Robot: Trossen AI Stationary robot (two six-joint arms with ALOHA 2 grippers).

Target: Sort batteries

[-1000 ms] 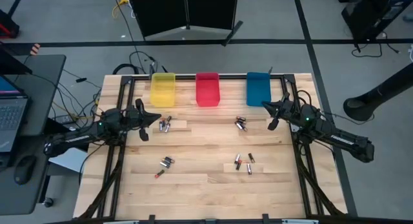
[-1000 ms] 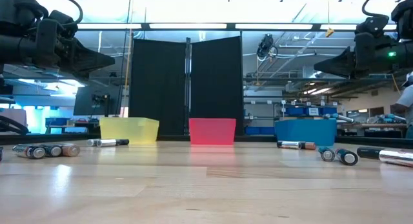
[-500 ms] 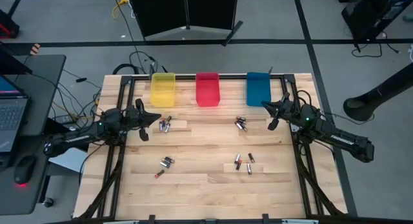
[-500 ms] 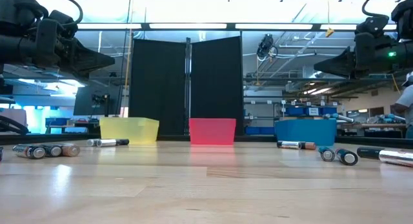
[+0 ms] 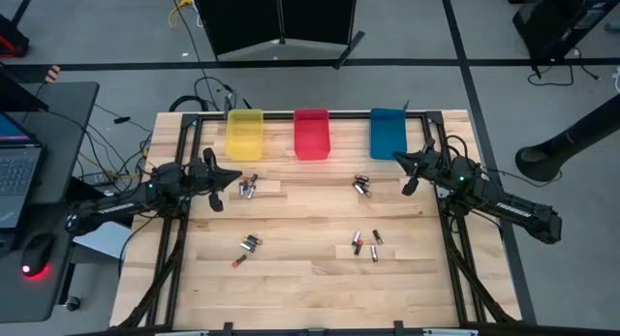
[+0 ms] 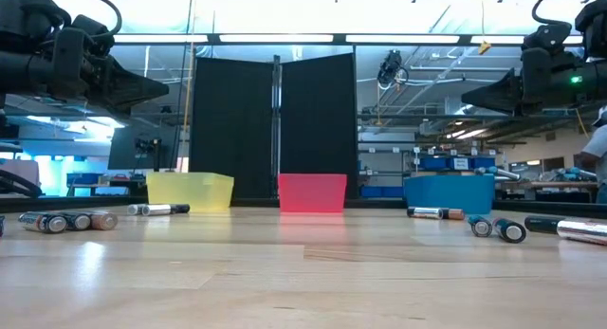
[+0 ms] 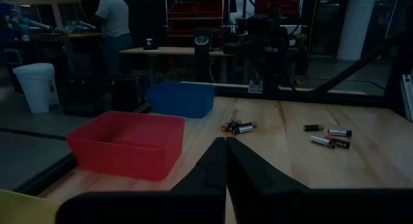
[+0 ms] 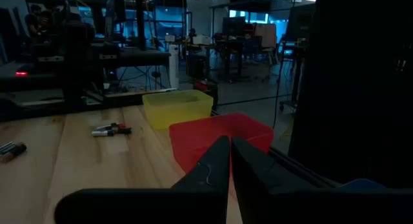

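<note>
Fingers of our left gripper [image 7: 226, 161] are pressing together with nothing between them, and it is hanging above the table's left side, just left of a small battery cluster [image 5: 247, 188]. Our right gripper [image 8: 230, 161] is doing the same at the right side: fingers together, empty, hovering off the surface near the blue bin [image 5: 387, 133].

We are seeing the batteries lying loose on the wooden table [image 5: 310, 288] in four groups. One cluster is sitting in front of the yellow bin [image 5: 244, 134], beside our left gripper. A second cluster [image 5: 361, 185] is resting between the red bin [image 5: 311, 134] and the blue bin, a little toward us from them. A third group [image 5: 365, 243] is lying nearer the table's front on the right half, and a fourth [image 5: 248, 247] on the left half, with one reddish cell slightly apart from it.

All three bins are standing in a row along the far edge.
</note>
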